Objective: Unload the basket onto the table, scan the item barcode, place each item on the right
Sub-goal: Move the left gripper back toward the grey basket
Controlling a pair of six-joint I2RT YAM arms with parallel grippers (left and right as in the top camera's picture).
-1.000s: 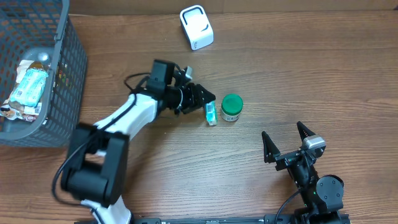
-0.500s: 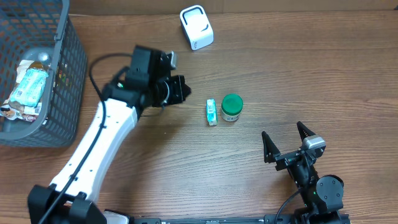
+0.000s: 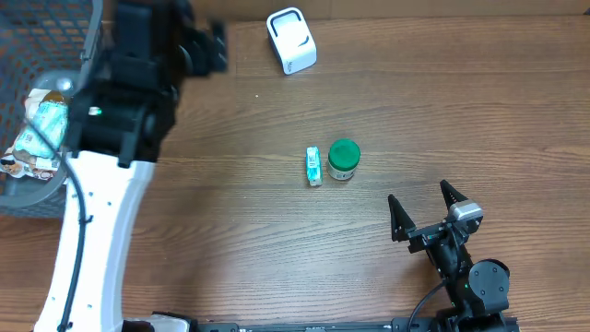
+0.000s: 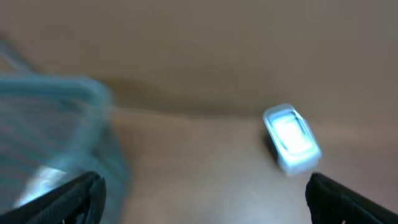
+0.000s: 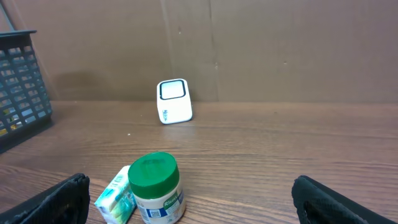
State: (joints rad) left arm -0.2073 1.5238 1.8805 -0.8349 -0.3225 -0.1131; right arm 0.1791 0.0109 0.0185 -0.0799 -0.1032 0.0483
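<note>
We identify the left arm (image 3: 92, 221) by its long white link shell, joined to bulky black joint housings, with a thin black cable running along the white shell. The left gripper (image 4: 205, 180) carries plain black fingers (image 4: 68, 199) that taper toward the tips. The right arm (image 3: 472, 277) is black throughout, with a small grey block near the wrist and a black cable looping at its base. The right gripper (image 3: 418, 194) has two black, pointed fingers (image 5: 56, 199)
</note>
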